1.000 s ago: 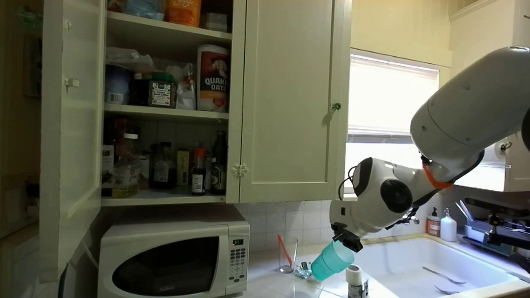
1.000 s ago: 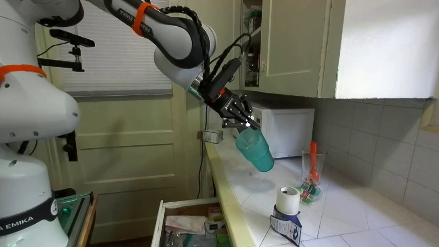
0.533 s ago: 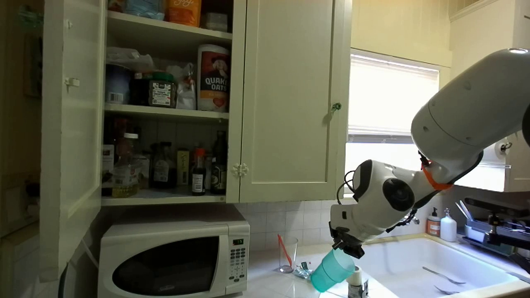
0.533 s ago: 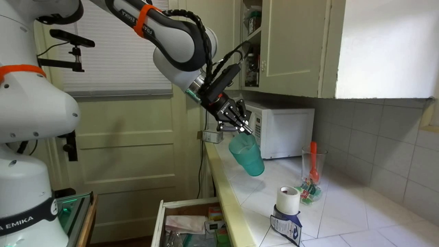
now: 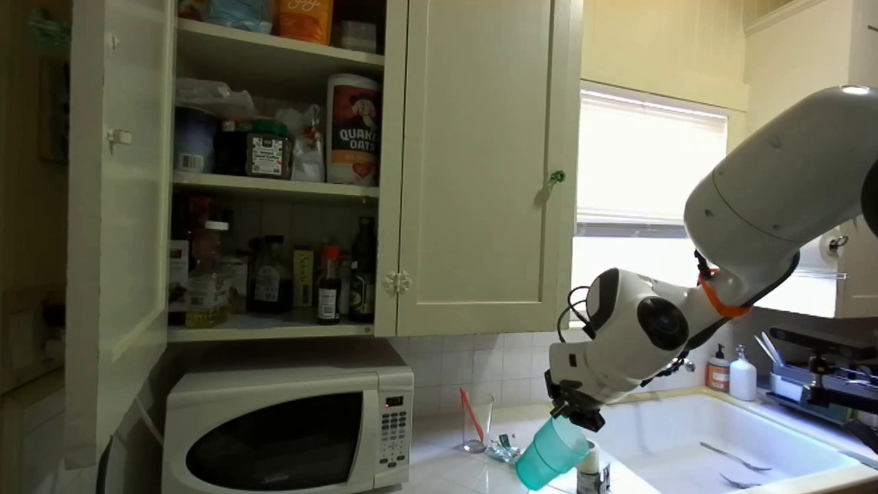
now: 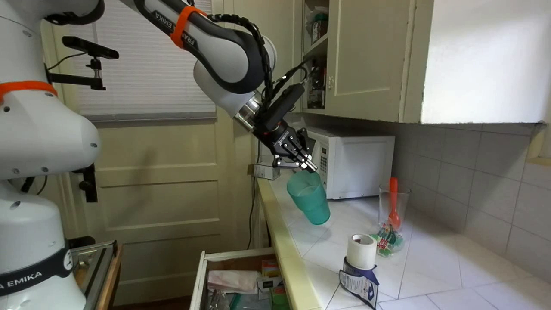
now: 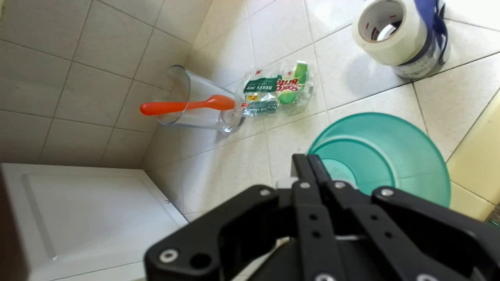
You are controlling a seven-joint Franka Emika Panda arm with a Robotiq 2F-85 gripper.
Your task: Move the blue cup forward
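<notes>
Wrist view, cup [image 7: 414,152]: teal, see-through plastic; its round mouth is shown, with a stepped wall and a paler base inside.
Cup's place: held tilted over the white-tiled tabletop [image 6: 430,271] in both exterior views; its base is not touching.
Pincer [image 7: 308,160]: fingers are pressed together, the cup's rim pinched between them.
Glass [image 6: 403,202]: stood upright; an orange spoon [image 7: 175,107] is leaned inside, and a clear packet [image 7: 275,89] is laid near its foot.
Drawer [image 6: 239,255]: standing open; a pink cloth [image 6: 232,280] and small boxes [image 6: 270,284] are seen within.
Cupboard [image 5: 274,184]: an oats tub [image 5: 353,130], a green-lidded jar [image 5: 269,154] and bottles [image 5: 329,291] are set on its shelves.
Sink [image 5: 713,412]: two pieces of cutlery [image 5: 735,457] are held.
</notes>
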